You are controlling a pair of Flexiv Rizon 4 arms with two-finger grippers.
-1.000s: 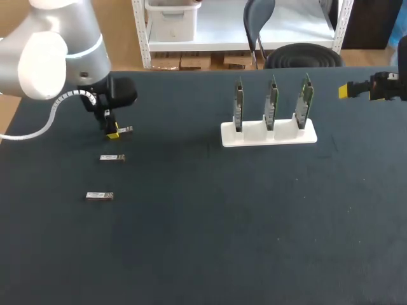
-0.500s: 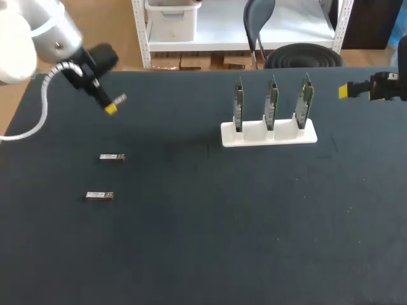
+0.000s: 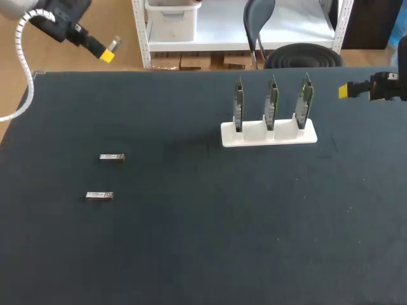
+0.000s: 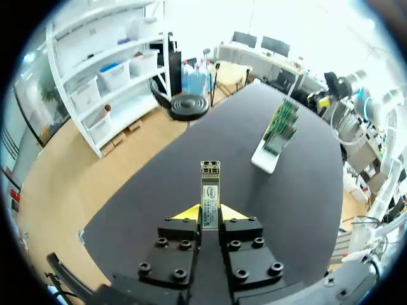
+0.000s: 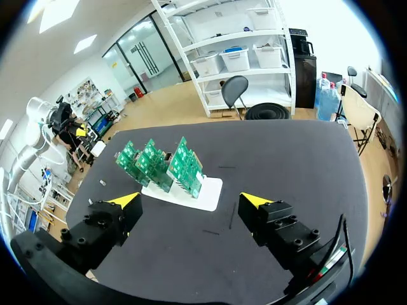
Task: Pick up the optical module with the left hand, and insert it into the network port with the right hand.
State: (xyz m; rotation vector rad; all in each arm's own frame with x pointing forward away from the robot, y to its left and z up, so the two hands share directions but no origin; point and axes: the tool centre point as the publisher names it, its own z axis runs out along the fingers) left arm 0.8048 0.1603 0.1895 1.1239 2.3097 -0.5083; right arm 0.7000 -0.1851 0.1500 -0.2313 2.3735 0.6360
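Left wrist: optical module (image 4: 210,190) clamped btwn L fingers (image 4: 189,213), tip ahead | R fingers (image 5: 126,201) apart

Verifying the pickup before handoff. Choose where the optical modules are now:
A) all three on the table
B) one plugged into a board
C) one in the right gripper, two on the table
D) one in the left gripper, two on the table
D: the left gripper is shut on one optical module, while a farther module and a nearer module lie on the table.
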